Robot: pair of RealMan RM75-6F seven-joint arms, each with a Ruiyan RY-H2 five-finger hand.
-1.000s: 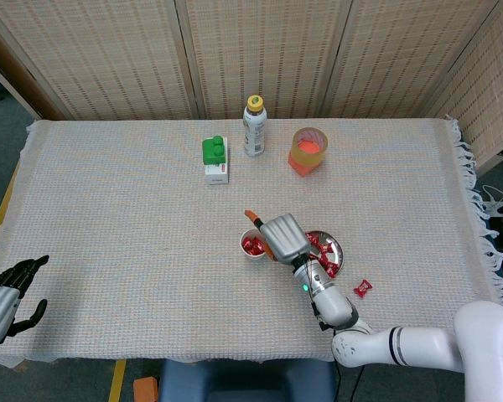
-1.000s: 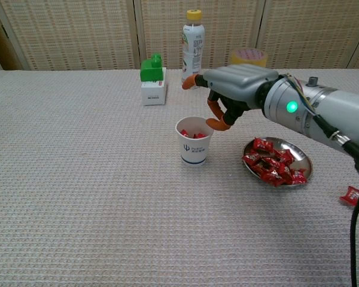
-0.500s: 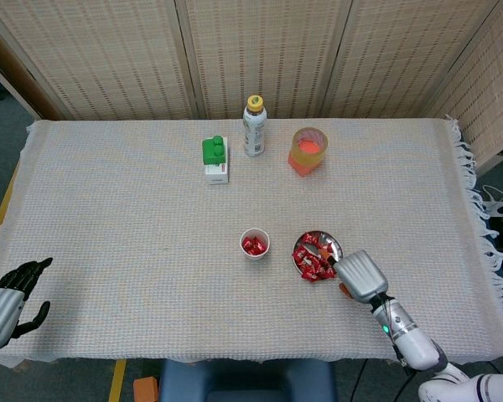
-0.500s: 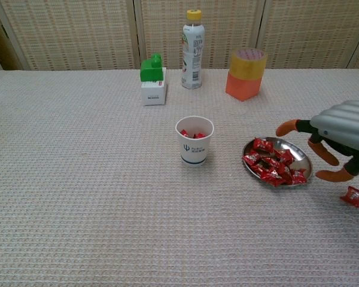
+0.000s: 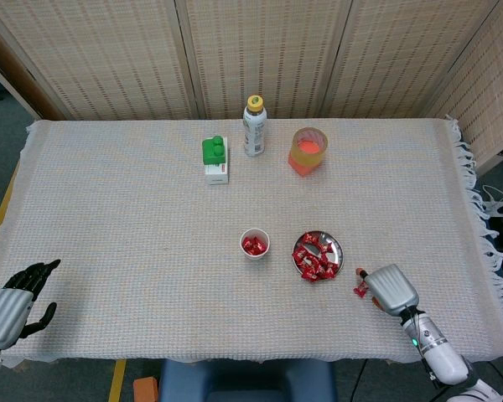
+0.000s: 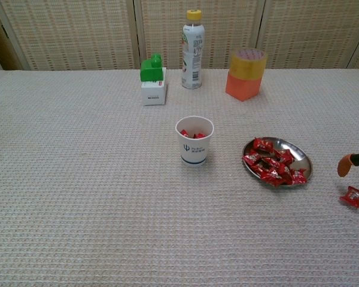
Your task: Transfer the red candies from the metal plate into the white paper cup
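The white paper cup (image 5: 254, 244) (image 6: 194, 141) stands mid-table with a few red candies inside. To its right lies the metal plate (image 5: 339, 248) (image 6: 307, 162), heaped with several red candies (image 5: 313, 261) (image 6: 271, 165). One stray red candy (image 5: 362, 289) (image 6: 353, 196) lies on the cloth right of the plate. My right hand (image 5: 391, 289) hovers just right of that stray candy, back upward, fingers apart and holding nothing; only an orange fingertip (image 6: 344, 165) shows in the chest view. My left hand (image 5: 12, 305) hovers open at the near left corner.
At the back stand a green-topped white box (image 5: 215, 160) (image 6: 151, 79), a yellow-capped bottle (image 5: 253, 126) (image 6: 192, 49) and an orange block with a tape roll on top. The table's woven cloth ends in a fringe at the right edge (image 5: 486, 251).
My right hand has pulled back from over the cup, passed over the plate, and now sits at the near right beside the stray candy. The left hand shifted slightly.
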